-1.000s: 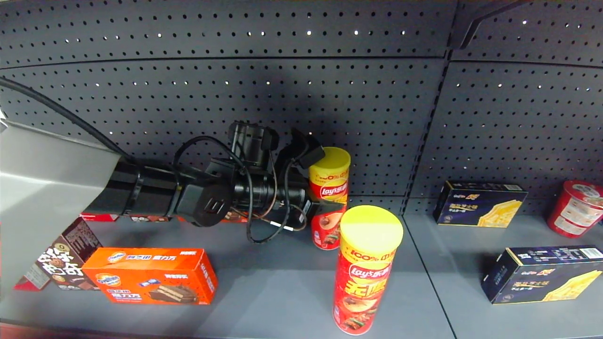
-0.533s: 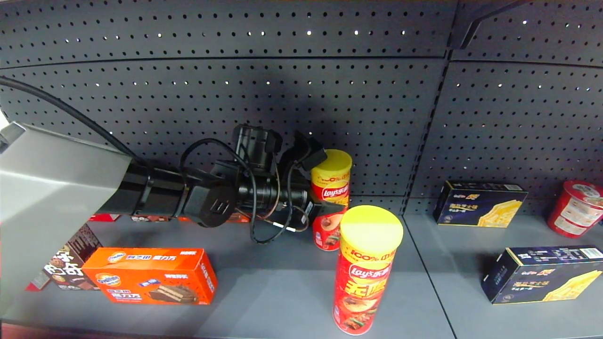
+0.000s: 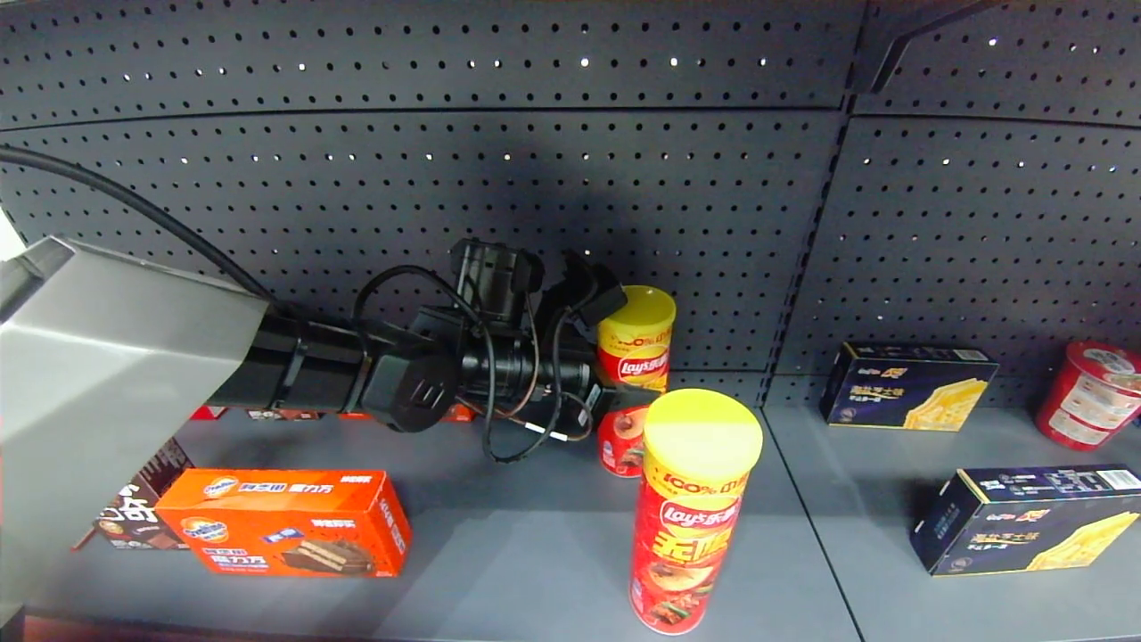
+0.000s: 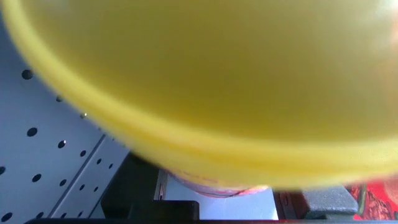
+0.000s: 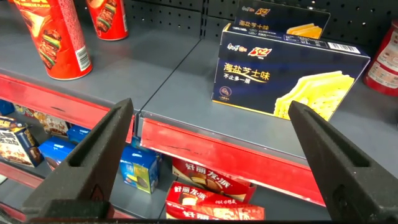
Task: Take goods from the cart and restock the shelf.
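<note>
At the back of the grey shelf stands an upright red chips can with a yellow lid, and my left gripper is shut on it from the left, one finger behind it and one in front. I cannot tell whether the can's base touches the shelf. Its yellow lid looms close in the left wrist view. A second, identical chips can stands free nearer the front edge. My right gripper is open and holds nothing, below and in front of the shelf edge.
An orange cake box and a dark snack box lie at the front left. Two navy boxes and a red tub occupy the right bay. The pegboard wall closes the back. More goods sit on the lower shelf.
My left arm has pushed a little to the right and slightly down, carrying the rear chips can with it. The front can and the boxes have stayed put.
</note>
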Controlling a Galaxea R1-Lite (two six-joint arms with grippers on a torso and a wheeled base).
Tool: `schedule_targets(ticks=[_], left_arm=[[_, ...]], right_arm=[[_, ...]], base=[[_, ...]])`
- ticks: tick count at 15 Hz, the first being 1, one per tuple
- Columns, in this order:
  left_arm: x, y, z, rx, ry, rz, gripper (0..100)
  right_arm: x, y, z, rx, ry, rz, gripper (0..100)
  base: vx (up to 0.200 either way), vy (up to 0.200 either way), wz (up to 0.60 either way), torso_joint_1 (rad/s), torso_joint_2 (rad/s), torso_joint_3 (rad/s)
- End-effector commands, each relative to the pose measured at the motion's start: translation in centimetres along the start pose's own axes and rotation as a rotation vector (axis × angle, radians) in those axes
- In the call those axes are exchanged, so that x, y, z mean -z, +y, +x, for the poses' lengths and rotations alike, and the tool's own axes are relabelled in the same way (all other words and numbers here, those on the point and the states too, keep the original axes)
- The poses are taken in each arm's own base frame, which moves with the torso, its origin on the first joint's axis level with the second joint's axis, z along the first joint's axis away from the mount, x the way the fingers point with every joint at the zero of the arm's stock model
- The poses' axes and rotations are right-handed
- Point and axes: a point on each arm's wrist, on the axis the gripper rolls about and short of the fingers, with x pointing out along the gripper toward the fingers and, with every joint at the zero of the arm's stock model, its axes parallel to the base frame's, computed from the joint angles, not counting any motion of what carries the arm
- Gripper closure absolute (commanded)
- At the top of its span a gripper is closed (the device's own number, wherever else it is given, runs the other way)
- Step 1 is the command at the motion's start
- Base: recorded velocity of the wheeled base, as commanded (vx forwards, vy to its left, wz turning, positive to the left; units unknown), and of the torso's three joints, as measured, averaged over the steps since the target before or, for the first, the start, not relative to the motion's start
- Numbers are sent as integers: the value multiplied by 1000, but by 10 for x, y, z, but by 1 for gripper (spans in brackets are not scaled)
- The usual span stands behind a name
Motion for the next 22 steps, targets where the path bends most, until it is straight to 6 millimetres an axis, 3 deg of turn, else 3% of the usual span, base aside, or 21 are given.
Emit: schedule_targets(ticks=[1,3,4,14,20,22], left_arm=[[1,0,1,0,2,-1,100],[1,0,1,1,3,-2,100],[1,0,1,1,3,-2,0],[-9,-1,-6,-7,-22,10,0],[-15,-10,-33,-21,-28,10,0],[-20,-9,-58,-42,-44,12,0]], right_arm=[[0,0,0,0,1,-1,0],[0,0,0,0,1,1,0],[0,0,0,0,1,1,0],[0,0,0,0,1,4,0],[0,0,0,1,0,5,0],[0,0,0,0,-1,5,0]], base=[[0,0,0,0,0,0],[0,0,0,0,0,0],[0,0,0,0,0,0],[0,0,0,0,0,0],[0,0,0,0,0,0],[0,0,0,0,0,0]])
